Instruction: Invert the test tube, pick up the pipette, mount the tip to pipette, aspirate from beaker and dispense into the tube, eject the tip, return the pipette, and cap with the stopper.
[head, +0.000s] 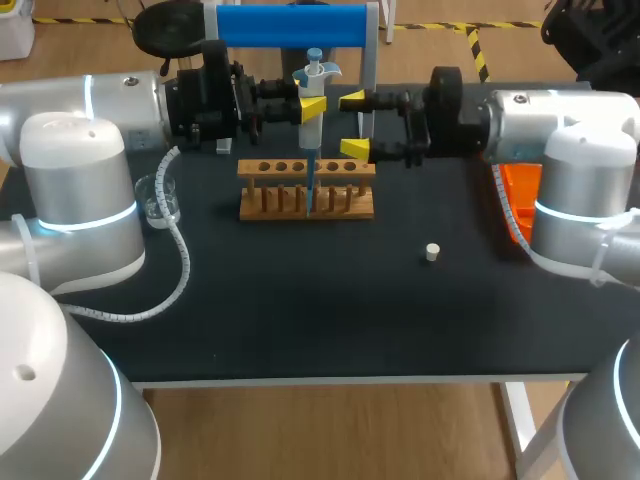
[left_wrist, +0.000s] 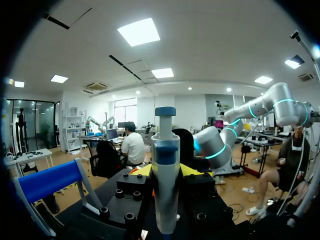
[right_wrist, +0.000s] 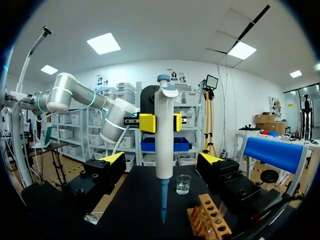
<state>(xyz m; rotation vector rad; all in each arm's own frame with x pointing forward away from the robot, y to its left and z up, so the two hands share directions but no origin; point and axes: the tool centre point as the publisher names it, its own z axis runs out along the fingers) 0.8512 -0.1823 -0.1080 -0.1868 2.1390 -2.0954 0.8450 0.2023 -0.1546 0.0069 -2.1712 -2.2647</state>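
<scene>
Left tool (head: 312, 108) grips my pipette (head: 310, 140) upright over the rack (head: 306, 205). I see the right tool (head: 354, 124) spread wide at its 3 o'clock. The stopper (head: 432, 252) lies on the surface (head: 300, 310) at the rack's 4 o'clock.

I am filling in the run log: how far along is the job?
Done: the pipette is picked up and a blue tip is mounted. In hand: the left gripper holds it upright, tip down at the rack; whether it has aspirated from the beaker I cannot tell. Left: ejecting the tip, returning the pipette, capping; the stopper lies on the table, the right gripper is open.
</scene>
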